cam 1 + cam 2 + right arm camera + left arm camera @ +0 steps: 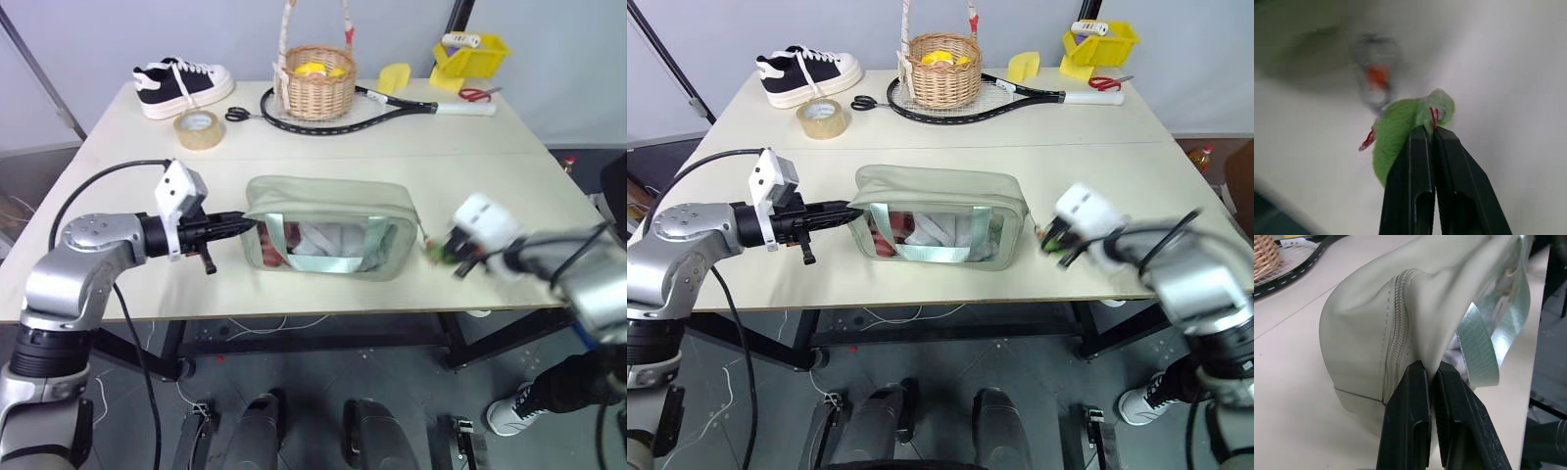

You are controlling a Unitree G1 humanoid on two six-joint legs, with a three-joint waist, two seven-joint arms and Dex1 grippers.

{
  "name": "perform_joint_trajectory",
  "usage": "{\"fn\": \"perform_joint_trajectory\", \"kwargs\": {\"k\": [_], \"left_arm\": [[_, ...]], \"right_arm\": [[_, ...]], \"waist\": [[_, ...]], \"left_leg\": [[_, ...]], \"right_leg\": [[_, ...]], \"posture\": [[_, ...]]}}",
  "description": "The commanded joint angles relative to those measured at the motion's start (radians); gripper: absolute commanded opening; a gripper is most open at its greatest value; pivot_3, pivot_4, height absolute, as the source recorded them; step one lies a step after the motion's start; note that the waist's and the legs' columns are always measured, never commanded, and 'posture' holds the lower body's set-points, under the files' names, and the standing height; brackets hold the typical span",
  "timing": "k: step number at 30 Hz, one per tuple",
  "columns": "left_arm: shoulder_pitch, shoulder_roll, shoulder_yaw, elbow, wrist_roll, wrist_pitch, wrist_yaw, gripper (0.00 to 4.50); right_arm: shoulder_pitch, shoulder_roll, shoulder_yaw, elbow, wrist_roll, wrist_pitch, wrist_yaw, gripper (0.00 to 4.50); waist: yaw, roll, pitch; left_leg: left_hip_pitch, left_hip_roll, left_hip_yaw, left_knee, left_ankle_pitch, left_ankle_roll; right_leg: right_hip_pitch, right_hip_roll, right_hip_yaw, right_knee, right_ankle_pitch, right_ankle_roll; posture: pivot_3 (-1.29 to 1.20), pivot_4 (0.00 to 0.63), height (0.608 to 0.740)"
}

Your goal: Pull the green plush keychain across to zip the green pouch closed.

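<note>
Wicker basket [315,93] w/ yellow items [313,69]; green pouch [328,230] zipped

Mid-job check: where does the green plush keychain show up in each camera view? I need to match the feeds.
Left eye view: the green plush keychain sits at the right gripper, just off the green pouch's right end.
Right eye view: same spot, right of the pouch.
Left wrist view: not in it.
Right wrist view: centre, pinched between the black fingers.
Shared landmark: the pouch.
</note>
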Motion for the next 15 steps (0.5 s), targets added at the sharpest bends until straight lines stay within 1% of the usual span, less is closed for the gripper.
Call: {"fn": "perform_joint_trajectory", "kwargs": {"k": [1,4,6,10,12,13,15], "left_arm": [[0.028,-0.005,0.036,-0.041,-0.023,0.04,0.045,0.0],[0.039,-0.009,0.041,-0.06,-0.035,0.053,0.063,0.0],[0.043,-0.009,0.043,-0.069,-0.041,0.06,0.071,0.0],[0.054,-0.003,0.048,-0.087,-0.057,0.07,0.083,0.0],[0.056,0.0,0.051,-0.096,-0.066,0.077,0.085,0.0],[0.055,0.001,0.052,-0.097,-0.069,0.079,0.086,0.0],[0.052,0.003,0.052,-0.1,-0.075,0.082,0.089,0.0]], "right_arm": [[0.032,0.024,0.054,-0.006,-0.077,-0.013,-0.076,0.1],[0.013,0.043,0.062,0.034,-0.099,-0.03,-0.088,0.1],[-0.014,0.049,0.048,0.062,-0.1,-0.039,-0.085,0.1],[-0.068,0.049,0.014,0.11,-0.1,-0.048,-0.076,0.1],[-0.108,0.052,-0.035,0.12,-0.065,-0.034,-0.058,0.1],[-0.132,0.059,-0.068,0.121,-0.039,-0.019,-0.046,0.37],[-0.168,0.06,-0.113,0.115,0.004,0.003,-0.015,1.04]], "waist": [[0.0,-0.001,0.0],[0.0,-0.001,-0.001],[-0.002,-0.001,-0.001],[0.0,-0.001,-0.001],[0.0,-0.001,-0.001],[0.0,-0.001,-0.001],[0.0,-0.001,-0.001]], "left_leg": [[0.002,0.0,0.0,0.0,0.0,0.0],[0.009,0.0,0.0,0.0,-0.002,-0.001],[0.01,0.001,0.0,-0.001,-0.003,-0.001],[0.01,0.001,0.0,-0.001,-0.003,-0.001],[0.009,0.001,0.0,-0.001,-0.003,-0.001],[0.009,0.001,0.0,-0.001,-0.003,-0.001],[0.008,0.001,0.0,-0.001,-0.003,-0.001]], "right_leg": [[0.002,0.0,0.0,0.0,0.0,0.0],[0.01,0.0,0.0,-0.003,0.0,0.0],[0.012,0.0,0.0,-0.004,0.0,-0.001],[0.011,-0.001,0.0,-0.005,0.0,-0.001],[0.01,-0.001,0.0,-0.005,0.0,-0.001],[0.01,-0.001,0.0,-0.005,0.0,-0.001],[0.009,-0.001,0.0,-0.005,0.0,-0.001]], "posture": [[0.0,0.15,0.724],[0.0,0.15,0.724],[0.0,0.15,0.724],[0.0,0.15,0.724],[0.0,0.15,0.724],[0.0,0.15,0.724],[0.0,0.15,0.724]]}}
